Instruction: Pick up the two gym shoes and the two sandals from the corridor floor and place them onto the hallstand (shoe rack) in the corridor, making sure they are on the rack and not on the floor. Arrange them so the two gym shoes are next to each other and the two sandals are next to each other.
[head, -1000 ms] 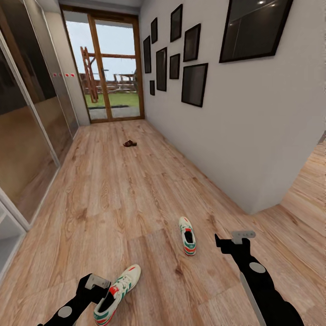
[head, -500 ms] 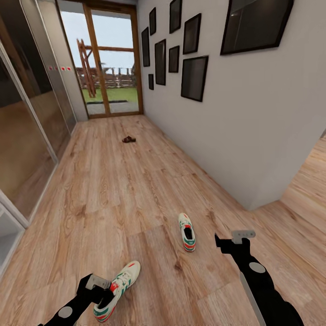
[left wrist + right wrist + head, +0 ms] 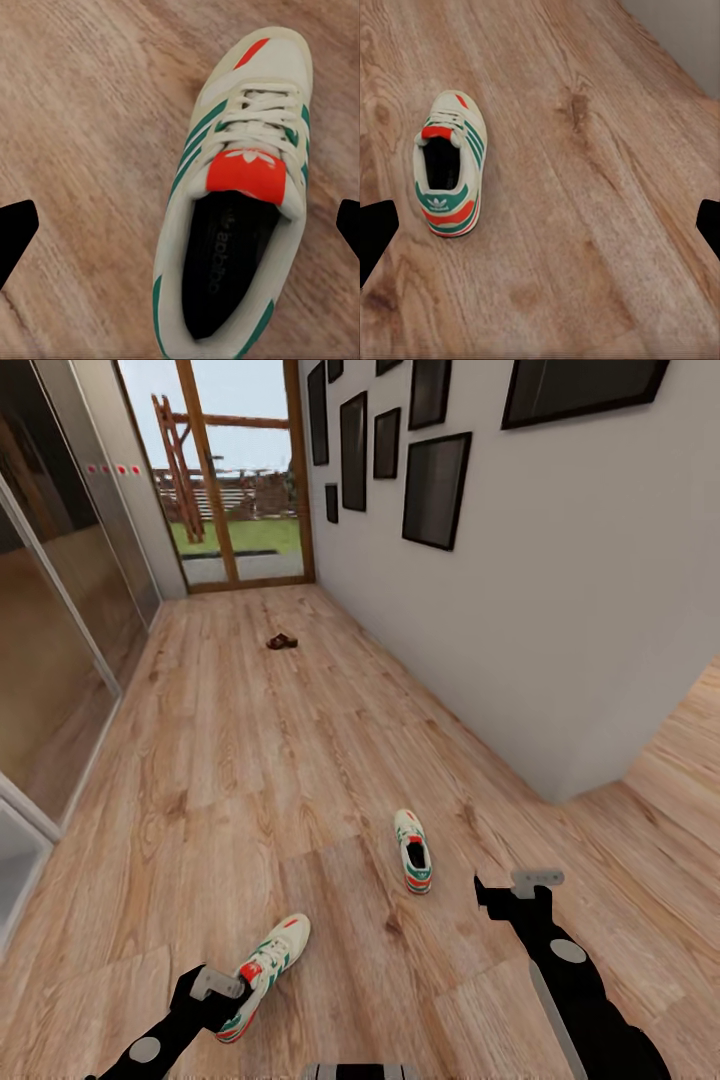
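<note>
Shoe (image 3: pixel 232 202) looks light with a soft collar, best pinched there by the wide-open, empty left gripper (image 3: pixel 180 225).

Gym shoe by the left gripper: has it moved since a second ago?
No. The gym shoe keeps its place against the floor planks; the camera shifted.

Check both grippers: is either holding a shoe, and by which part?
Nothing is held. The left gripper hangs open over one gym shoe; the right gripper is open beside the other.
</note>
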Robot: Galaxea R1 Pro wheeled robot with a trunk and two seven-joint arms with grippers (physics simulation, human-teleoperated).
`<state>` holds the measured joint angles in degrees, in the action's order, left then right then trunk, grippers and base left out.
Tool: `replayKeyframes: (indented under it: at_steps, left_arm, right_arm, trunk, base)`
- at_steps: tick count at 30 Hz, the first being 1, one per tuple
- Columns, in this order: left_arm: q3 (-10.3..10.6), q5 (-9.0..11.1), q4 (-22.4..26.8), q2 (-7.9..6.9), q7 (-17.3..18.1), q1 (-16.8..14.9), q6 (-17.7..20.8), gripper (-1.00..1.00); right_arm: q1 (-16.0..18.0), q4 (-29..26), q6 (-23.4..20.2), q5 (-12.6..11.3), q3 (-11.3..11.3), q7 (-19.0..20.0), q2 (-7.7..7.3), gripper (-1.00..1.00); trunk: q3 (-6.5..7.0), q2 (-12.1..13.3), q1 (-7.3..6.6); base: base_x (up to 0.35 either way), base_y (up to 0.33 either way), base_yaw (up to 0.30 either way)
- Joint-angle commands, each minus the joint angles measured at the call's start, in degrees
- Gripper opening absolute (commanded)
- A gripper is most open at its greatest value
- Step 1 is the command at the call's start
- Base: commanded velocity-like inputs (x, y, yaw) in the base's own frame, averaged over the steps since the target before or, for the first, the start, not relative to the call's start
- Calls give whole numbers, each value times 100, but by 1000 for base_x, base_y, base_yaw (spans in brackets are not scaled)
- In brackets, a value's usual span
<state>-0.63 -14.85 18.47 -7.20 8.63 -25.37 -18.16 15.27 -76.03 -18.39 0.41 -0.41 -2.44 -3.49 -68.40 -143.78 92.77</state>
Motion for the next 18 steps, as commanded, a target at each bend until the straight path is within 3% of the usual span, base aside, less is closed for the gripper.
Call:
replayKeyframes:
  at_steps: [1,18]
  left_arm:
    - [-8,-18,-2,-1,16,-3,-19,100]
    - [-8,-18,-2,-11,16,-3,-21,100]
  right_arm:
    - [2,-8,-33,4,6,-20,-2,100]
    - [2,-8,-33,3,6,-20,-2,100]
  trunk:
    - [-37,-4,1]
    - [-568,-26,45]
  base:
    - [0,0,0]
    - [0,0,0]
